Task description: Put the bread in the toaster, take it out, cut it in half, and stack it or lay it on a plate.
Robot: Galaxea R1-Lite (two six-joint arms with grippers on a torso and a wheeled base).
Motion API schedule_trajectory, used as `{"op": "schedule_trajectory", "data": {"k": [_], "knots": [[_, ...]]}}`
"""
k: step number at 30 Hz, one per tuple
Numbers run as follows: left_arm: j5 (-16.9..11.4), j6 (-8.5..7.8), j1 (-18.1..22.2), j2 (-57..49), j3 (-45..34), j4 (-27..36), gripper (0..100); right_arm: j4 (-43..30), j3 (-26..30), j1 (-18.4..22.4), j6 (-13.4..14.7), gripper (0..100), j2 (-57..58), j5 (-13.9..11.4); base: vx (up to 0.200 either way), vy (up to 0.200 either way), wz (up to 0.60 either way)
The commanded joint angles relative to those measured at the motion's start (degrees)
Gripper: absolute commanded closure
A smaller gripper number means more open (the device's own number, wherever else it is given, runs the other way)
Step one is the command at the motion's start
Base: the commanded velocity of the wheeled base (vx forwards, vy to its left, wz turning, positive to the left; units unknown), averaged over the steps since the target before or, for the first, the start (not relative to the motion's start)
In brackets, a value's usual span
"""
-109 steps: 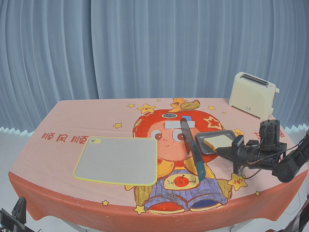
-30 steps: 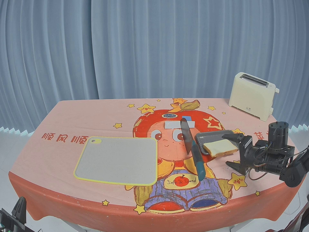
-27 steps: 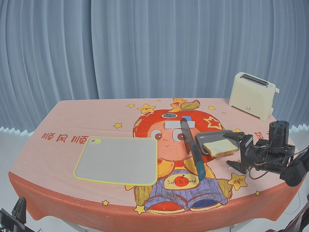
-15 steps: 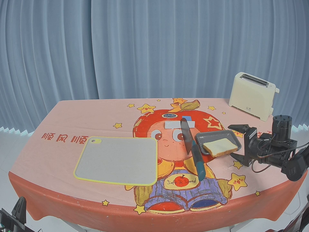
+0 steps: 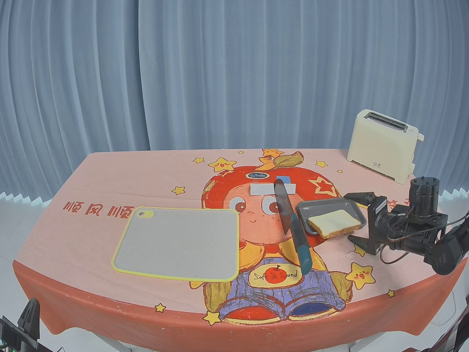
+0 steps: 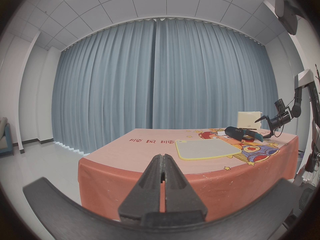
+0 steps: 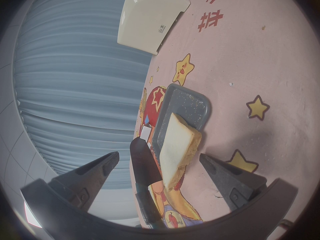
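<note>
Bread pick-up, judged the step in hand: the bread [image 5: 334,222] lies propped across the rim of the grey tray [image 5: 317,205], the right gripper [image 5: 358,217] just beside it with jaws wide apart, so the next move calls for straddling and clamping the slice before carrying it to the toaster [image 5: 384,144]; the left gripper [image 6: 162,160] hangs off the table, jaws together.
</note>
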State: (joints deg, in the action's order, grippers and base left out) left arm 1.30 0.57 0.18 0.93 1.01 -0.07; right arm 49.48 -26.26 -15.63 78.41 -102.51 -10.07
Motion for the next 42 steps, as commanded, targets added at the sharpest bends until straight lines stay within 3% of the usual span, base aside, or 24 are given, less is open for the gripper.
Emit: {"op": "schedule_trajectory", "data": {"k": [1, 13, 14, 25, 42], "knots": [[0.01, 0.04, -0.01, -0.31, -1.01, -0.01, 100, 0.09, -0.99, 0.07, -0.01, 0, -1.73, -0.04, 0.0, 0.0, 0.0], [0.01, 0.04, -0.01, -0.22, -1.01, -0.01, 100, -0.26, -3.45, -0.1, 0.34, 0, -3.92, -0.04, 0.0, 0.0, 0.0], [0.01, 0.04, -0.01, -0.22, -1.01, -0.01, 100, -0.35, -3.45, -0.19, 0.52, 100, -4.19, -0.04, 0.0, 0.0, 0.0], [0.01, 0.04, 0.08, -0.31, -1.01, -0.01, 100, -0.35, -2.04, -3.44, 1.66, 100, -5.59, 0.05, 0.0, 0.0, 0.0], [0.01, 0.04, -0.01, -0.22, -1.01, -0.01, 100, -0.79, -2.22, -3.0, 1.39, 100, -1.2, 0.23, 0.0, 0.0, 0.0]]}}
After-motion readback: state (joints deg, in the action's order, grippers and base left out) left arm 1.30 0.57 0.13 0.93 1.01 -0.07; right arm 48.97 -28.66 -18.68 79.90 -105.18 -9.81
